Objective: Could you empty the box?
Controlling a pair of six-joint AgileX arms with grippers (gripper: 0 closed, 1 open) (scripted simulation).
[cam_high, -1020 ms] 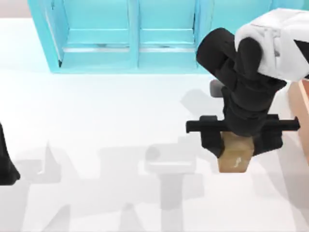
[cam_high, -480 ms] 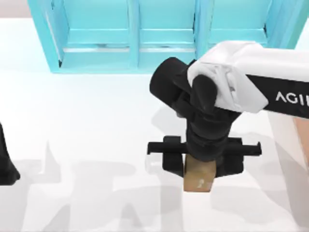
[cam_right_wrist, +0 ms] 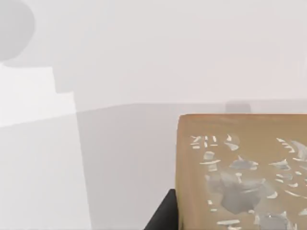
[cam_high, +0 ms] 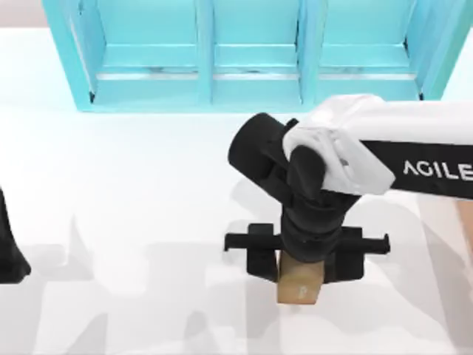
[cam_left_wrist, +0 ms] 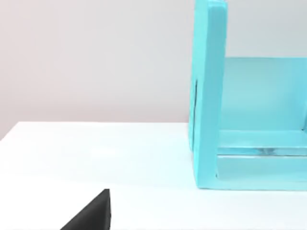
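white counter [cam_high: 133, 185] in front of the turquoise shelf [cam_high: 244, 52]: my right end effector [cam_high: 299, 270] is clamped on the golden-brown cube [cam_high: 298, 284], and opening too high could tumble it; the box is only partly visible.

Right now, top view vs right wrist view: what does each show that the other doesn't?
Top view alone: the right gripper from above, shut on the golden-brown cube over the table's middle, the turquoise shelf along the far edge, and the parked left arm at the left edge. Right wrist view alone: pale flecks on the cube's face. Both: the cube and the white table.
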